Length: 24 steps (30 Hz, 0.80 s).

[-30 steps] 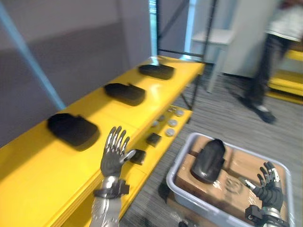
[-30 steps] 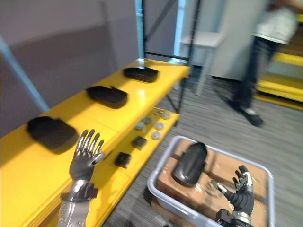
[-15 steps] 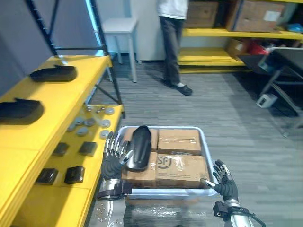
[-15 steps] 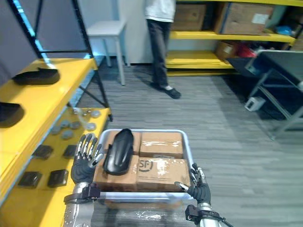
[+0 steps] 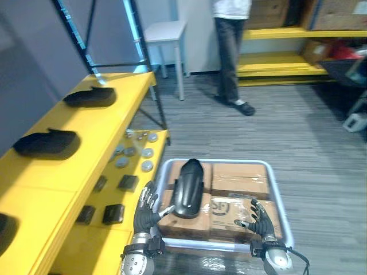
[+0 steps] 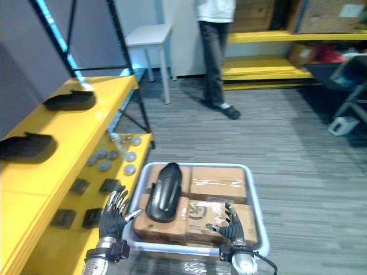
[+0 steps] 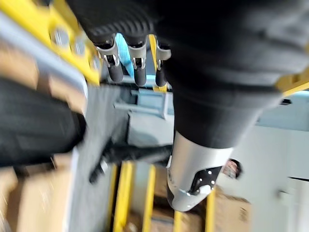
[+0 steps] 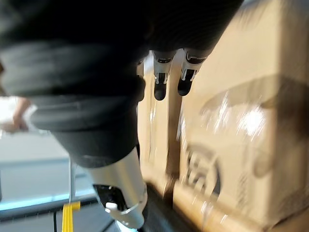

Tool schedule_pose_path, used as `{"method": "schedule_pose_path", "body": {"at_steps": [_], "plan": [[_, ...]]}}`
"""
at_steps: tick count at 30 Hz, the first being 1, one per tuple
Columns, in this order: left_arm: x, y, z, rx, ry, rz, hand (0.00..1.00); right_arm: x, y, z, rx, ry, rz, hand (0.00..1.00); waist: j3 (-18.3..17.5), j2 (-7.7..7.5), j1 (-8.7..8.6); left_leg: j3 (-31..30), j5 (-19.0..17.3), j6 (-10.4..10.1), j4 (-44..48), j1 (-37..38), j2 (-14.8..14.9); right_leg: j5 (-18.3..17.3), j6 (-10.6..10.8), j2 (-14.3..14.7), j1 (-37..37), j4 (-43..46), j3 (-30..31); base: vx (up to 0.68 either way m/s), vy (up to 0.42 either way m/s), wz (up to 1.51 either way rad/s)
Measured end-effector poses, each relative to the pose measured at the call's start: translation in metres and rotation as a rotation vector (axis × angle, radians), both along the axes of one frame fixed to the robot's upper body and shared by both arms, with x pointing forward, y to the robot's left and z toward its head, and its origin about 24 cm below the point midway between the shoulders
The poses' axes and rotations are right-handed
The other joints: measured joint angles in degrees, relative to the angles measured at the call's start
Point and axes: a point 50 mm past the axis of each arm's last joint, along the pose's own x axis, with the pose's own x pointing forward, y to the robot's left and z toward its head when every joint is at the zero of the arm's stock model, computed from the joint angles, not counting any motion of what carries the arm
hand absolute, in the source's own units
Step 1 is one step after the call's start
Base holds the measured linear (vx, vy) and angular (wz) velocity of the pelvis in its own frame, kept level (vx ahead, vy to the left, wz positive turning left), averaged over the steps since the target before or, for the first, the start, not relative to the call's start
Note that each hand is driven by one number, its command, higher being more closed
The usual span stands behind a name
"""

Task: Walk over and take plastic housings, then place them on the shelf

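Observation:
A black plastic housing [image 5: 186, 188] lies on cardboard boxes [image 5: 241, 183] inside a grey tub [image 5: 274, 189] on the floor. My left hand [image 5: 149, 209] hovers open at the tub's near left corner, thumb pointing toward the housing, fingers spread and holding nothing. My right hand [image 5: 261, 217] is open over the near right box, also holding nothing. The left wrist view has straight fingers [image 7: 126, 67] with the dark housing [image 7: 34, 125] beside them. The right wrist view has straight fingers [image 8: 169, 72] above a box [image 8: 231, 125]. Three more housings [image 5: 90, 96] [image 5: 47, 143] [image 5: 4, 232] lie on the yellow shelf [image 5: 109, 123] to my left.
A lower yellow ledge holds small black blocks [image 5: 113, 213] and grey discs [image 5: 147, 166]. A black rack post [image 5: 150, 63] rises at the shelf's far end. A white stool [image 5: 166, 31] and a standing person [image 5: 232, 51] are at the back, before more yellow shelving [image 5: 287, 34].
The camera has swung from the shelf round to the tub, then shifted slightly. Both hands stay open and sit lower, at the tub's near edge. The housing in the tub has not moved.

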Motion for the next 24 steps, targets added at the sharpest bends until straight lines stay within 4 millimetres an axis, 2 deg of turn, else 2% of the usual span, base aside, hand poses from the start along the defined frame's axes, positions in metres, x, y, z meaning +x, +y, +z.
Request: {"method": "schedule_pose_path", "body": {"at_steps": [2,5,7,11,13,17,19,21,24], "plan": [[0.000,0.003,0.001,0.014,0.000,0.009,0.00,0.029,0.004,0.023,-0.019,-0.072,-0.019,0.00,1.65,0.00,1.77,-1.32,0.21,0.27,0.35,-1.31,-0.45,0.60,-0.04,-0.19,0.08,-0.88,-1.30,0.01,0.055,0.40],[0.001,0.002,-0.001,0.004,0.007,0.014,0.00,0.062,0.006,0.055,-0.044,-0.152,-0.052,0.00,3.89,0.05,2.64,-3.17,0.82,0.28,0.76,-3.52,-0.58,1.08,-0.40,-0.06,-0.50,-1.29,-3.28,-0.02,0.019,0.35],[0.005,-0.001,-0.011,-0.010,0.048,0.003,0.00,0.088,0.003,0.084,-0.084,-0.187,-0.101,0.00,6.47,0.12,3.75,-4.12,1.58,0.30,0.75,-5.28,-0.57,1.38,-0.60,0.05,-1.89,-1.14,-3.66,-0.05,0.012,0.19],[0.010,-0.008,-0.030,-0.049,0.129,-0.044,0.00,0.110,-0.018,0.118,-0.158,-0.213,-0.196,0.00,11.01,0.76,5.28,-4.54,2.16,0.54,1.06,-6.81,-0.86,1.38,-0.62,-0.56,-3.73,0.63,-4.16,-0.04,0.032,0.08],[0.006,-0.017,-0.055,-0.051,0.237,-0.104,0.00,0.121,-0.030,0.139,-0.198,-0.214,-0.241,0.00,12.00,1.37,5.35,-4.65,2.41,0.89,1.71,-9.08,-1.30,1.37,-0.62,-1.32,-6.19,2.13,-4.43,-0.03,0.065,0.07],[-0.011,-0.032,-0.098,-0.067,0.437,-0.232,0.00,0.131,-0.046,0.161,-0.298,-0.163,-0.281,0.00,13.51,2.34,6.81,-4.59,2.41,0.90,2.57,-10.33,-1.49,1.31,-0.62,-1.87,-7.64,3.49,-4.34,0.00,0.012,0.01],[-0.018,-0.033,-0.110,-0.087,0.496,-0.232,0.00,0.132,-0.047,0.164,-0.315,-0.149,-0.281,0.00,13.61,2.52,7.24,-4.52,2.40,0.91,2.85,-10.90,-1.44,0.91,-0.72,-2.07,-8.57,4.50,-4.15,-0.01,0.004,-0.02],[-0.013,-0.031,-0.112,-0.098,0.507,-0.230,0.00,0.134,-0.047,0.167,-0.321,-0.126,-0.277,0.00,13.93,3.04,7.73,-4.62,2.54,1.12,3.29,-12.08,-1.30,0.45,-0.90,-2.23,-10.19,6.01,-3.97,-0.02,-0.002,0.00],[-0.013,-0.024,-0.117,-0.133,0.518,-0.196,0.00,0.134,-0.042,0.156,-0.346,-0.044,-0.211,0.00,14.10,3.07,7.96,-4.50,2.53,1.17,3.91,-12.28,-1.37,-0.99,-0.88,-2.99,-11.42,8.97,-3.33,-0.01,-0.002,-0.01]]}}
